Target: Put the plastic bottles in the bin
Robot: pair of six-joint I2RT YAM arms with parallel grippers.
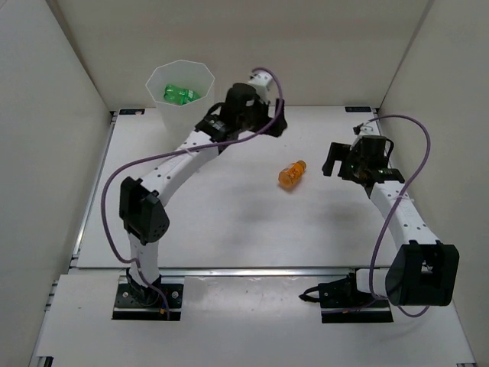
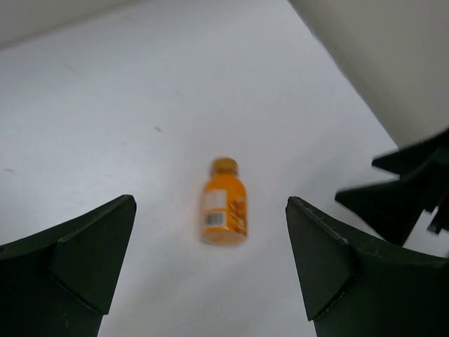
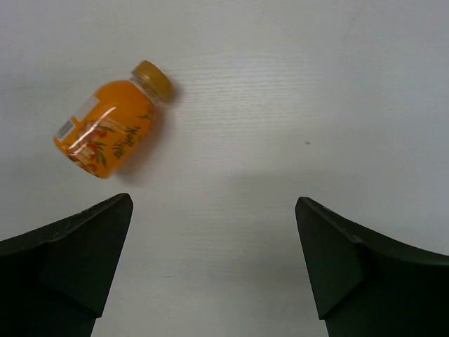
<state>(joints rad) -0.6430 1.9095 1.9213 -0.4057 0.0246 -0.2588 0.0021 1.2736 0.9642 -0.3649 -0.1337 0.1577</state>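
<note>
An orange bottle lies on its side mid-table; it also shows in the left wrist view and the right wrist view. The translucent white bin stands at the back left with a green bottle inside. My left gripper is open and empty, just right of the bin and behind the orange bottle. My right gripper is open and empty, to the right of the orange bottle. The other bottles are out of view.
White walls enclose the table on the left, back and right. The right arm's gripper shows as a dark shape at the right edge of the left wrist view. Both arms' purple cables arc above the table.
</note>
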